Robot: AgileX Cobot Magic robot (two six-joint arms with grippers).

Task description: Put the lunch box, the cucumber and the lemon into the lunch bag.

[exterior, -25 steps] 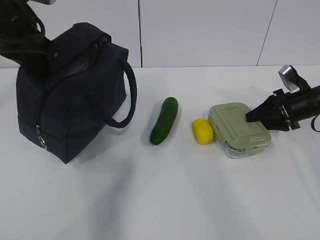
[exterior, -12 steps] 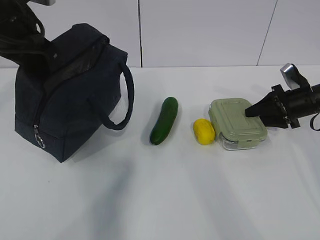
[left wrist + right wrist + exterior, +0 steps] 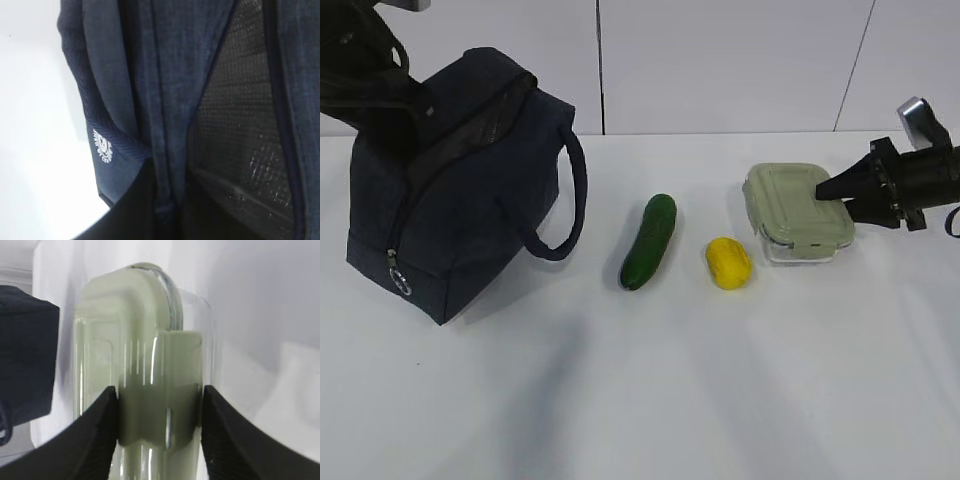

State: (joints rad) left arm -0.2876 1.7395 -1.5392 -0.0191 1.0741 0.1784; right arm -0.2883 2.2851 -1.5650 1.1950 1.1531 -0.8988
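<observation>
right claw (image 3: 160, 405): clamped on lunch box (image 3: 797, 212), right end, raised off counter (image 3: 670, 400)
left claw: shut on lunch bag (image 3: 455, 180) top fabric
cucumber (image 3: 649, 241), lemon (image 3: 728, 263): counter, mid

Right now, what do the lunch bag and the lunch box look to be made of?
Lunch bag: dark navy woven fabric, matte, weave visible up close; its inside looks like shiny textured lining. Lunch box: clear glossy base, glass or plastic, with reflections; pale green matte lid, probably plastic.
</observation>
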